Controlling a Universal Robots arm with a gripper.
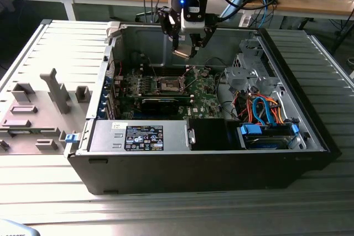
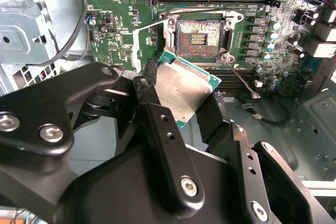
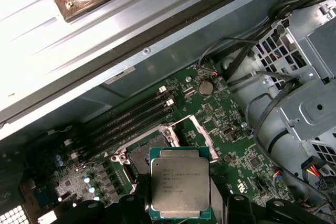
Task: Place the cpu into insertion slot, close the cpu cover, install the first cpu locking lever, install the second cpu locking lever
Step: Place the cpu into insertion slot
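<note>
An open black computer case lies on a ribbed metal table, orange and blue cables inside.

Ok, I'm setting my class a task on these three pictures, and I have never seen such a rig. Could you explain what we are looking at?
This is one robot arm working over an open computer case that lies on a ribbed metal table. The exterior view comes from a camera off the arm and takes in the whole scene. Both wrist views come from cameras riding on the arm, looking into the case. The gripper, the arm's grasping part, is shut on the cpu, a small flat chip with a silver-grey top, held above the green motherboard. Below it is the insertion slot, with nothing in it yet. The cpu cover, a thin metal frame, stands open beside the slot.
</note>
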